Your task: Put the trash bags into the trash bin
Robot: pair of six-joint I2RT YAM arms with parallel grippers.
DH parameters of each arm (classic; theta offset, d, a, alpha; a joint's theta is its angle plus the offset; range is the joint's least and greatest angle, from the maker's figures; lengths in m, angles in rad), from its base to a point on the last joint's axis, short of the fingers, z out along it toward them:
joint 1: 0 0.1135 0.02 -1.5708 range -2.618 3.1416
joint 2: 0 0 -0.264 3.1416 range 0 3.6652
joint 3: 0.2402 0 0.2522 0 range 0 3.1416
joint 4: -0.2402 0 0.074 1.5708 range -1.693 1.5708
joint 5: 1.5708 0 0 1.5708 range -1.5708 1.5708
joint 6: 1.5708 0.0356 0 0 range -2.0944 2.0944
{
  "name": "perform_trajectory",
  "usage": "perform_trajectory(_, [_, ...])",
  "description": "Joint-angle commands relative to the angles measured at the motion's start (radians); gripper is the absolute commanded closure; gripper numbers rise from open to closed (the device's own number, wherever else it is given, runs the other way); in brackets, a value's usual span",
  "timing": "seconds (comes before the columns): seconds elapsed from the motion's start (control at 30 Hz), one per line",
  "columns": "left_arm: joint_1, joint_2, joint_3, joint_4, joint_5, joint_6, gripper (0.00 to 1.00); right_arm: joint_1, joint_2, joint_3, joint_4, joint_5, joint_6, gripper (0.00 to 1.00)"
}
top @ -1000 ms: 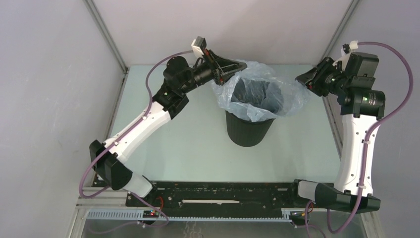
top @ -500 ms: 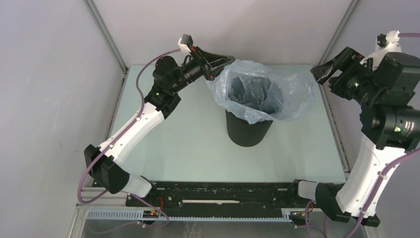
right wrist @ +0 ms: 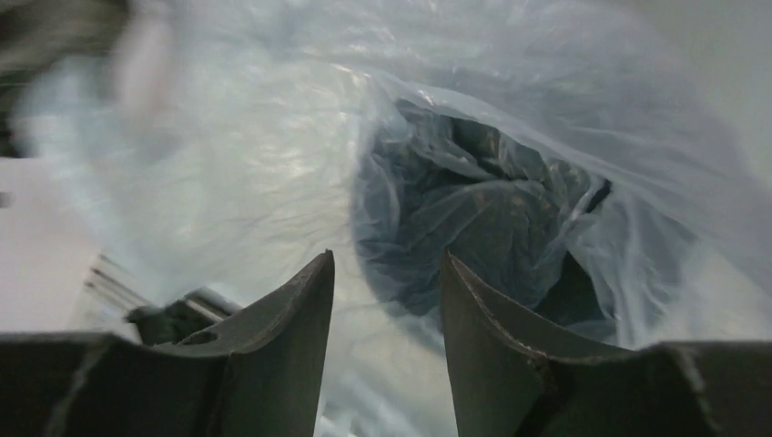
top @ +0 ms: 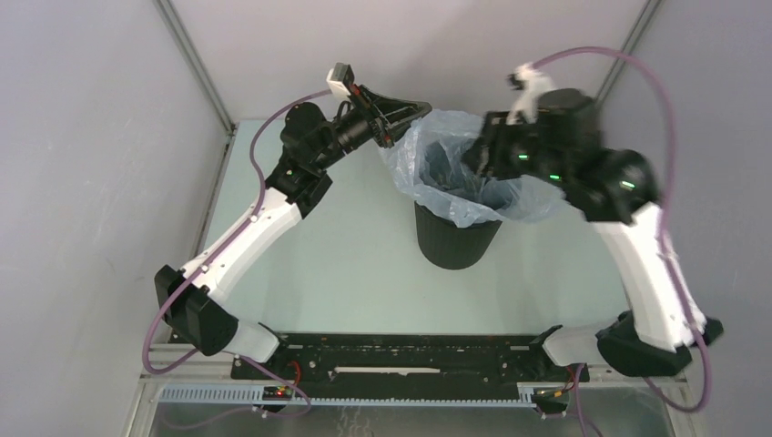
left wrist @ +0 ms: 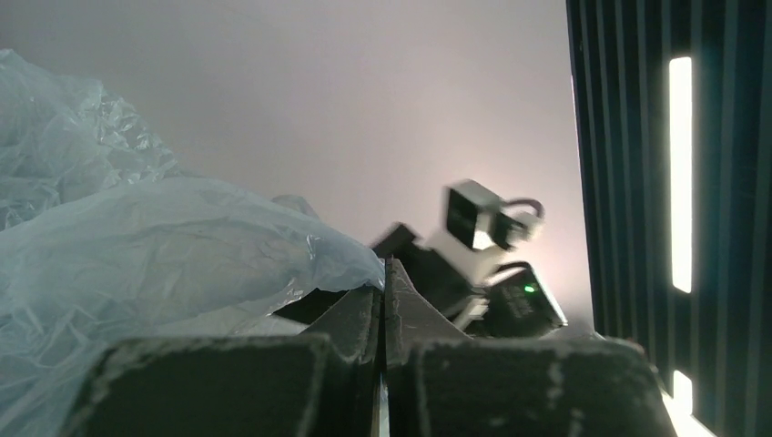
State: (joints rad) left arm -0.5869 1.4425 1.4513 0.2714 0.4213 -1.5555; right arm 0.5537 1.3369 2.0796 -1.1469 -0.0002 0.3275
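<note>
The black trash bin stands mid-table. The pale blue trash bag lines its inside and spills over the rim all round. My left gripper is at the bag's back-left edge, jaws shut; in the left wrist view the gripper pinches the corner of the bag. My right gripper hovers over the bin's back right, blurred. In the right wrist view it is open and empty, with the bag's dark mouth just beyond the fingertips.
Metal frame posts and pale walls close in the table at the back and sides. The right arm's wrist shows across from the left gripper. A black rail runs along the near edge.
My right arm has swung from the far right in over the bin's opening. My left gripper drew the bag's edge slightly left and has held still since.
</note>
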Motion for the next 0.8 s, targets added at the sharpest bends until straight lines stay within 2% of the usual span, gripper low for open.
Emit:
perform_trajectory(0.0, [0.0, -0.035, 0.01, 0.018, -0.002, -0.005, 1.0, 0.052, 0.062, -0.238, 0.191, 0.155, -0.015, 0.45])
perform_trajectory(0.2, [0.01, -0.049, -0.008, 0.008, -0.006, 0.006, 1.0, 0.041, 0.051, -0.52, 0.506, 0.255, -0.04, 0.44])
perform_trajectory(0.27, [0.014, -0.051, -0.02, 0.003, -0.006, 0.01, 1.0, 0.037, 0.071, -0.576, 0.559, 0.264, -0.059, 0.43])
perform_trajectory(0.53, [0.019, -0.028, -0.046, -0.011, -0.038, 0.039, 1.0, 0.014, 0.192, -0.741, 0.652, 0.305, -0.072, 0.41])
perform_trajectory(0.77, [0.019, -0.021, -0.043, -0.076, -0.04, 0.126, 1.0, -0.009, 0.275, -0.804, 0.65, 0.202, -0.013, 0.41])
